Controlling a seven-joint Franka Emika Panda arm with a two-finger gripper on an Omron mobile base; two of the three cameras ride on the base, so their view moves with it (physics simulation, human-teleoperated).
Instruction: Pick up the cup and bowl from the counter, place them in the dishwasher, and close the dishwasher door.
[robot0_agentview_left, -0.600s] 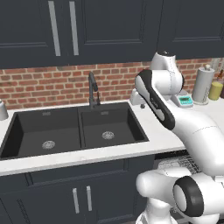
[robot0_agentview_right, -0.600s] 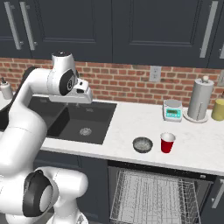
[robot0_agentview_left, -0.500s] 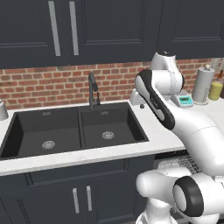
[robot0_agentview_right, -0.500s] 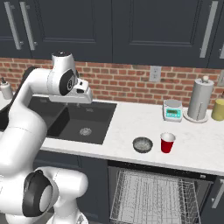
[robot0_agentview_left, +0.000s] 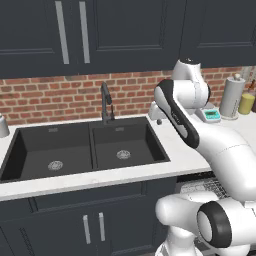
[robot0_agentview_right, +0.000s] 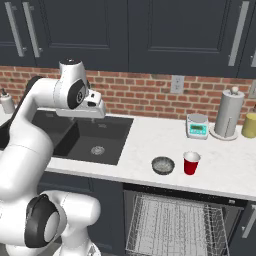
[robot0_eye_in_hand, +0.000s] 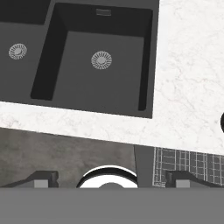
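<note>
One small red tumbler with a whitish rim and one shallow round grey metallic bowl sit on the single long white marbled stone worktop. One black sink has two basins, each with one round metal drain, and one dark tap. There is one white scale with a teal display, one tall pale cylinder, one yellowish jar and one grey wire-grid rack.

Red cup, grey speckled bowl, white marbled counter, black sink, red-brick wall.
</note>
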